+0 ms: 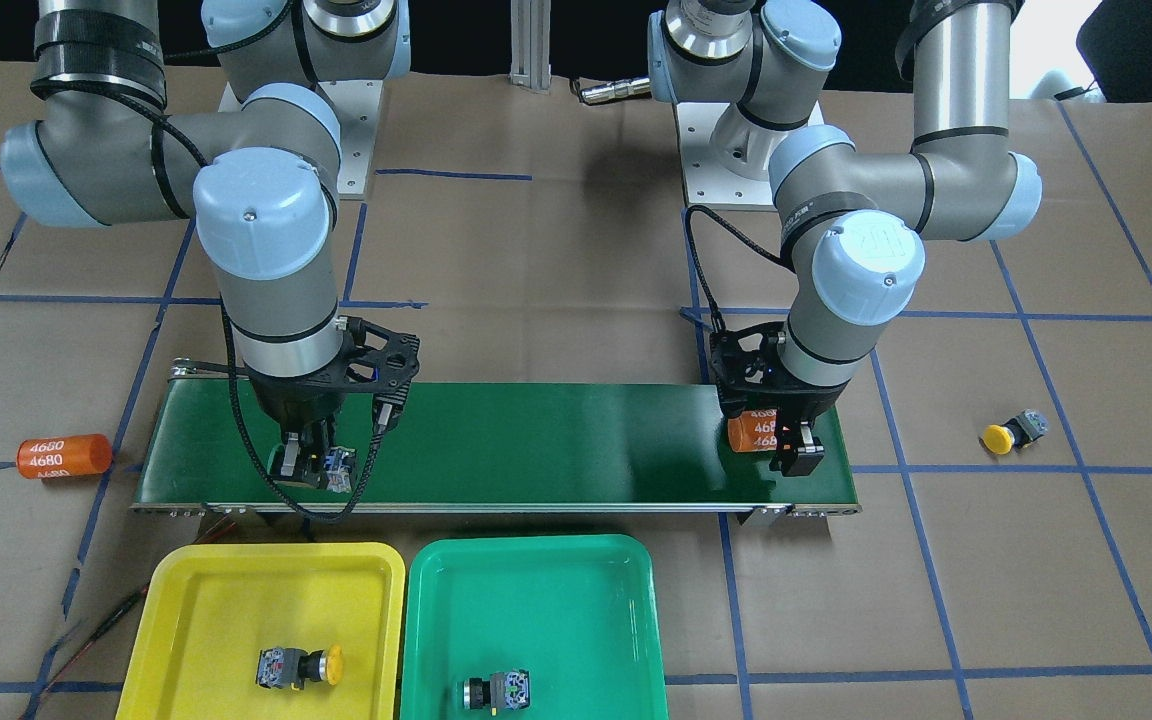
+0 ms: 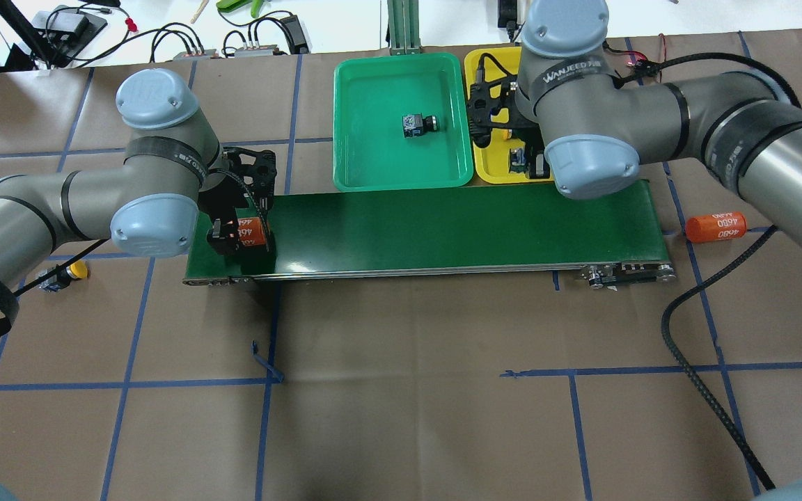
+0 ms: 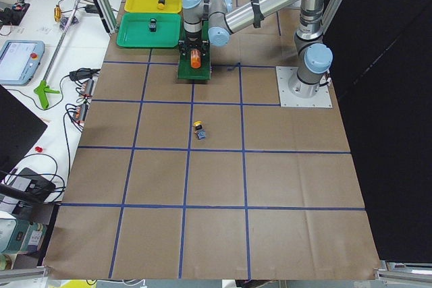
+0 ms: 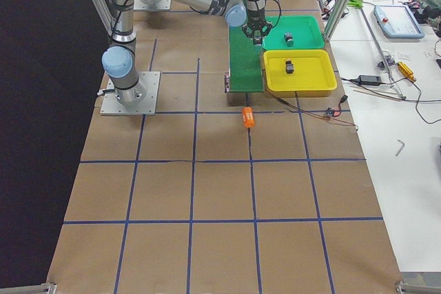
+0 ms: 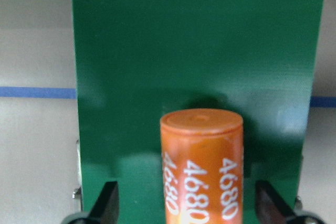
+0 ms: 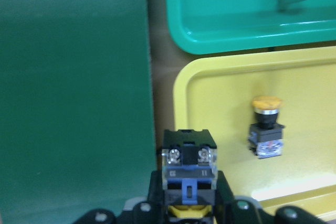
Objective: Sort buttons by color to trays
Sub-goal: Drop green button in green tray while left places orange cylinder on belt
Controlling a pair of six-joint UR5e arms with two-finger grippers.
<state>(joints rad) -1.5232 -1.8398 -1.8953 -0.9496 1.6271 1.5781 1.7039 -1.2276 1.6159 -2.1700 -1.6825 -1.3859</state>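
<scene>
My right gripper (image 1: 311, 465) is shut on a yellow-capped button (image 6: 189, 166), holding it over the belt's edge beside the yellow tray (image 1: 186, 600). Only the button's grey switch body and a sliver of its cap show in the right wrist view. A yellow button (image 1: 301, 667) lies in the yellow tray. A green button (image 1: 496, 690) lies in the green tray (image 1: 536, 590). Another yellow button (image 1: 1011, 432) lies on the paper beyond the belt's other end. My left gripper (image 5: 187, 208) is open, its fingers (image 5: 107, 203) astride an orange 4680 cylinder (image 5: 202, 166) without touching it.
The dark-green conveyor belt (image 1: 556, 440) runs between the two arms, with both trays side by side along one long edge. A second orange 4680 cylinder (image 1: 64, 455) lies on the paper off the belt's end near my right arm. A black cable (image 2: 686, 334) trails over the paper.
</scene>
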